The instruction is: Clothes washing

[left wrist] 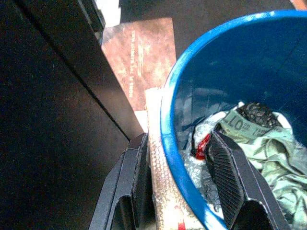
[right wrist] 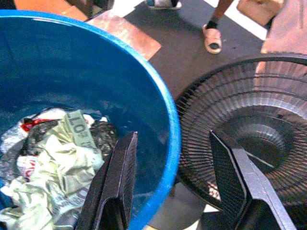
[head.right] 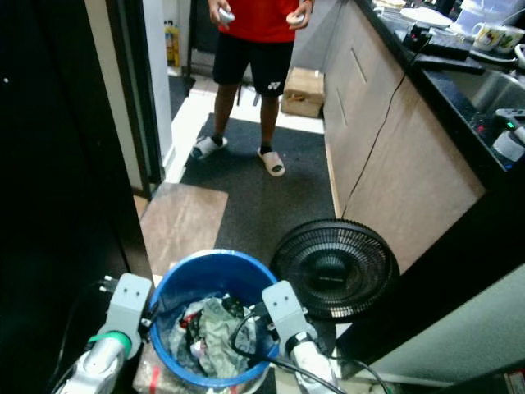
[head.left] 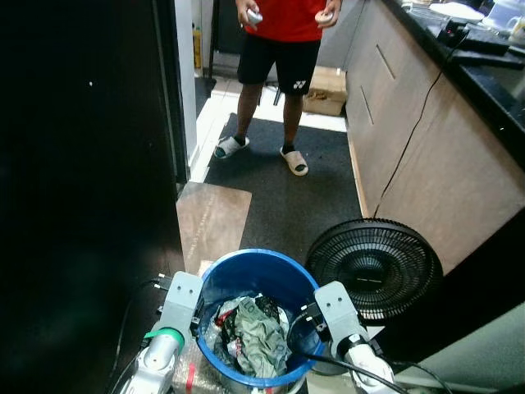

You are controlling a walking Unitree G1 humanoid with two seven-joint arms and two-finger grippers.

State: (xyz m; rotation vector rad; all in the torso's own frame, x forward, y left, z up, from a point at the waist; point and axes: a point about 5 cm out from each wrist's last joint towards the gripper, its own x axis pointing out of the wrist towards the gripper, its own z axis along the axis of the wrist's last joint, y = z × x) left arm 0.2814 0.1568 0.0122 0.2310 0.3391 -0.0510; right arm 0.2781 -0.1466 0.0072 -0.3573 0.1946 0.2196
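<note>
Biggest thing in this narrow kitchen passage is the long wood-fronted counter with its black top (head.left: 443, 156) running down the right, a thin black cable hanging over its face. On the left is a tall dark cabinet side (head.left: 82, 164). Ahead on the dark floor mat (head.left: 287, 205) stands a person in a red shirt, black shorts and slippers (head.left: 279, 49), well apart from the robot, with a small object in each hand. A round black floor fan (head.left: 375, 267) faces up just beside the round blue plastic bucket (head.left: 246, 275), which sits right at the robot's front with a heap of crumpled pale-green and dark clothes (head.left: 254, 332) in its bottom.

Both arms are on the bucket. The left claw (left wrist: 182, 187) has its fingers apart and straddling the rim, one inside and one outside against a pale strip. The right claw (right wrist: 172, 177) is likewise spread across the opposite rim, one finger inside and one toward the fan.

I'd judge the bucket stiff but smooth-walled, so slippery under a thin pinch; the rim is the sensible hold, taken on both sides evenly. The load looks soft and light, unlikely to shift much, though tilting could spill it.
</note>
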